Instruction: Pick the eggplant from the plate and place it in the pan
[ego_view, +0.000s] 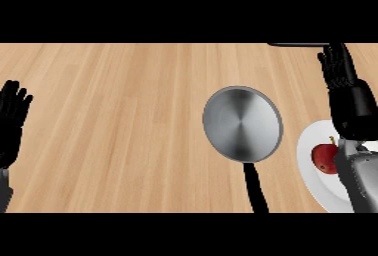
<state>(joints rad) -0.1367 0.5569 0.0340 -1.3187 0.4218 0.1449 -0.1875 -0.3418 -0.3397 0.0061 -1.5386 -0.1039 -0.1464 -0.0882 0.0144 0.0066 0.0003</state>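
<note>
A silver pan (242, 124) with a black handle (255, 187) lies near the middle of the wooden counter, and nothing is in it. At the right edge sits a white plate (314, 175) holding a dark red, round item with a small stem (323, 158); it looks more like an apple than an eggplant. My right hand (347, 92) is above and beyond the plate, fingers straight and pointing away, holding nothing; its forearm covers part of the plate. My left hand (11, 125) rests open at the left edge, fingers up.
A dark object (299, 44) shows partly at the counter's far right edge. Bare wood (118, 125) stretches between the left hand and the pan.
</note>
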